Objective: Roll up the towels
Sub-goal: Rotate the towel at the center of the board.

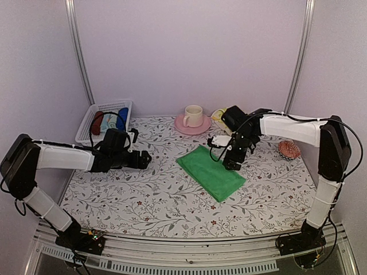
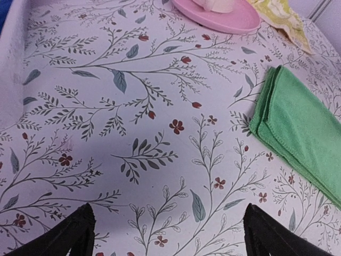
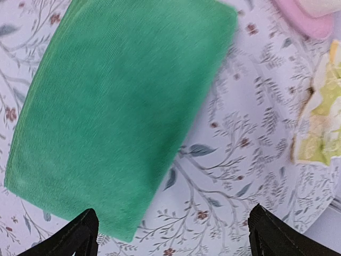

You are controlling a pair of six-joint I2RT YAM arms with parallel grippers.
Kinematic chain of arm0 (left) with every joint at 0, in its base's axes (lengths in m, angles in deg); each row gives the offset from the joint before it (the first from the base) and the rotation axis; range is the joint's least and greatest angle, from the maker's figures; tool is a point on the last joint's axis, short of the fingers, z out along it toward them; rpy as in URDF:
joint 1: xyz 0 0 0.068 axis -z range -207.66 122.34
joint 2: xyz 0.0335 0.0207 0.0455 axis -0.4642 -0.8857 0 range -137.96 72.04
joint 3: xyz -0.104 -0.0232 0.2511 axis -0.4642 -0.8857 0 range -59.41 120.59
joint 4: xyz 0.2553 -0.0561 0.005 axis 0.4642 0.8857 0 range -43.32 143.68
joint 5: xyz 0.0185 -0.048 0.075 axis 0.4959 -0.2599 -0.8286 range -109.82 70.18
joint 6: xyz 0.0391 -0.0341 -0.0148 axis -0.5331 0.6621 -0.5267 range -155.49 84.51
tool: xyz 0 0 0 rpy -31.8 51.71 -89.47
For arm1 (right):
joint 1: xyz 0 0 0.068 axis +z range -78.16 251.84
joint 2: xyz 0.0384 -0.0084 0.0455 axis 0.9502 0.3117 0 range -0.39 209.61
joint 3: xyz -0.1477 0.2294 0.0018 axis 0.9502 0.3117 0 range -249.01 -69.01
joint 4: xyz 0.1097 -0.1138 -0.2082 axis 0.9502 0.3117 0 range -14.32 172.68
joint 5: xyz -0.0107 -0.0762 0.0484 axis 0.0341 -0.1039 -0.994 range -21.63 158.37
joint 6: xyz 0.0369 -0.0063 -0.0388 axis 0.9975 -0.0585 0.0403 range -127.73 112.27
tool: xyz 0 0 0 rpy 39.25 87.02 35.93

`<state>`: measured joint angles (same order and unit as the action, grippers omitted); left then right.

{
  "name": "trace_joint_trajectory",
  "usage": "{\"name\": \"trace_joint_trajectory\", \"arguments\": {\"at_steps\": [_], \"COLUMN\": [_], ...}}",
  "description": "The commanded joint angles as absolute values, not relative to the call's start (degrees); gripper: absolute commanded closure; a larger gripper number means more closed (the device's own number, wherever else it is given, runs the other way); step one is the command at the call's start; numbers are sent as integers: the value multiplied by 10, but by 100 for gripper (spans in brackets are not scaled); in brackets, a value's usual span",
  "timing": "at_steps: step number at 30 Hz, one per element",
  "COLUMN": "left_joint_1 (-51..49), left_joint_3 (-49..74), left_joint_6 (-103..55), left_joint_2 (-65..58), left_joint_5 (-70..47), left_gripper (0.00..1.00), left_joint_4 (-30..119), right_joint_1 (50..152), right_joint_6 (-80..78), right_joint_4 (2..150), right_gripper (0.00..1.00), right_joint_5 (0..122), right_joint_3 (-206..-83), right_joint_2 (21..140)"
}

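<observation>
The green towel [image 1: 211,172] lies folded flat in the middle of the flowered table; it also shows in the left wrist view [image 2: 298,133] and the right wrist view [image 3: 122,106]. The pale yellow towel [image 1: 219,114] lies crumpled at the back, partly hidden behind the right arm, and shows as well in both wrist views [image 2: 279,18] [image 3: 319,122]. My right gripper [image 1: 231,165] [image 3: 173,234] hovers open over the green towel's far right edge, holding nothing. My left gripper [image 1: 146,159] [image 2: 168,229] stands open over bare table, left of the green towel.
A white basket [image 1: 103,117] with dark red, pale blue and deep blue cloth rolls stands at the back left. A pink saucer [image 1: 182,126] with a cream cup [image 1: 193,114] sits at the back centre. A small reddish patterned object [image 1: 289,149] lies at the right.
</observation>
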<state>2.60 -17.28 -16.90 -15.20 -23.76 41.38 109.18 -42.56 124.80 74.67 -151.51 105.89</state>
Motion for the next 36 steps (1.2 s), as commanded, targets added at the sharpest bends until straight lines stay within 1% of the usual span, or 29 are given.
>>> {"name": "trace_joint_trajectory", "arguments": {"at_steps": [1,5,9,12,18,22,25,30,36], "left_joint_1": [28,29,29,30,29,29,29,30,32], "left_joint_3": [-176,-184,-205,-213,-214,-218,-220,-250,-291], "left_joint_6": [-179,-191,-197,-203,-196,-196,-199,-233,-267], "left_joint_2": [-147,-160,-162,-165,-179,-173,-170,-148,-110], "left_joint_5": [-239,-232,-226,-226,-221,-222,-226,-217,-225], "left_gripper": [3,3,3,3,3,3,3,3,3], "left_joint_4": [401,387,356,344,330,329,327,277,215], "right_joint_1": [1084,1084,1084,1084,1084,1084,1077,1035,984], "right_joint_6": [-431,-431,-432,-424,-407,-404,-397,-380,-368], "right_joint_4": [1170,1108,1088,1070,1034,1033,1032,1033,1033], "right_gripper": [1,1,1,1,1,1,1,1,1], "right_joint_5": [795,814,814,813,847,869,914,981,986], "right_joint_3": [-1618,-1709,-1780,-1803,-1820,-1819,-1817,-1813,-1794], "right_joint_2": [1096,1185,1263,1300,1371,1398,1414,1418,1388]}}
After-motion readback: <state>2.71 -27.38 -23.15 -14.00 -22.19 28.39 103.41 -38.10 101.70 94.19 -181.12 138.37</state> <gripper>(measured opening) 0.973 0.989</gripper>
